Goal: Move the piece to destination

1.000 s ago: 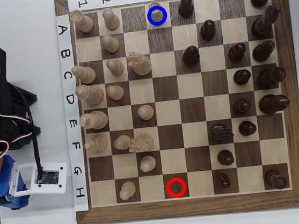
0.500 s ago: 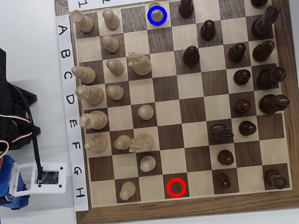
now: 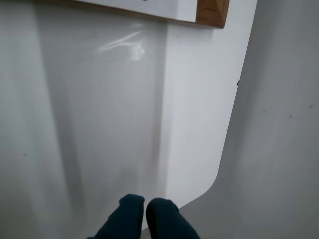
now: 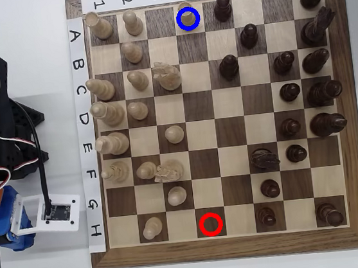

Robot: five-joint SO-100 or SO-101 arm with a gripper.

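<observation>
piece (image 4: pixel 187 18) sits inside blue ring (image 4: pixel 187 7) on chessboard (image 4: pixel 348 115) | end effector (image 3: pixel 145 209) off-board over table (image 3: pixel 99 124), fingers together, empty | task looks done

Bright even light overhead, crisp focus; my wrist view shows glare (image 3: pixel 124 47) and soft shadow bands on the white worktop (image 3: pixel 194 124).

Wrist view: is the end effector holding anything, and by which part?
Nothing. The end effector has its dark fingertips pressed together over the bare white table, with no piece between them; only the chessboard's corner shows at the top.
</observation>
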